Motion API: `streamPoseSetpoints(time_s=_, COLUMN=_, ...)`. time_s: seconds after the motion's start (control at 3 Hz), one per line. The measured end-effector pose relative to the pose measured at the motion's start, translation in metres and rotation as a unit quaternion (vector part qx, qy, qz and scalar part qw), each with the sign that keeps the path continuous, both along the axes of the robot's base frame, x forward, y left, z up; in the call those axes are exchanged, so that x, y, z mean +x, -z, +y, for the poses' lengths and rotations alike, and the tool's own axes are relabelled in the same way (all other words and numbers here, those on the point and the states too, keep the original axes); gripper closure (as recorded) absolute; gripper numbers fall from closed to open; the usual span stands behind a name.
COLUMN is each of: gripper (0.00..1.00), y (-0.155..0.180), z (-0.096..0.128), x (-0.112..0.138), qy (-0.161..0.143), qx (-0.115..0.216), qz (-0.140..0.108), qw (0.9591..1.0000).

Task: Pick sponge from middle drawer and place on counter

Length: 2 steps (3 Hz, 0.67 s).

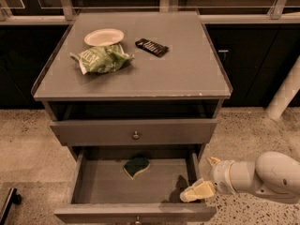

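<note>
1 sponge, 1 claw beside drawer

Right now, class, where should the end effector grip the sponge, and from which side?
Probably across its narrow waist, from above. The sponge lies flat, green face up, on the drawer floor, with walls blocking side approaches. The end effector, open, sits at the drawer's right front corner.

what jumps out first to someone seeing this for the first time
The middle drawer stands pulled open, with the green-and-yellow sponge lying alone near its back. The open gripper hovers at the drawer's right front corner, apart from the sponge. On the counter sit a green snack bag, a pale plate and a dark packet.
</note>
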<state>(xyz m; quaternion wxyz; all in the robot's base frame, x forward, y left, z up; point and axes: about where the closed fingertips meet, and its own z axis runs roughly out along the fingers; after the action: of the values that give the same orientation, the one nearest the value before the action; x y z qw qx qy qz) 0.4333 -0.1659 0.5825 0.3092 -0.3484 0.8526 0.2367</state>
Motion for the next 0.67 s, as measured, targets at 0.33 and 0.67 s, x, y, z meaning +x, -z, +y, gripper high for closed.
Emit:
streamPoseSetpoints(time_s=0.33, gripper=0.00, y=0.021, z=0.001, x=0.011, qy=0.015, qx=0.013, qz=-0.014, qw=0.9997)
streamPoseSetpoints(time_s=0.67, gripper=0.00, y=0.040, z=0.015, x=0.042, qy=0.011, qx=0.039, qz=-0.058, qw=0.9975)
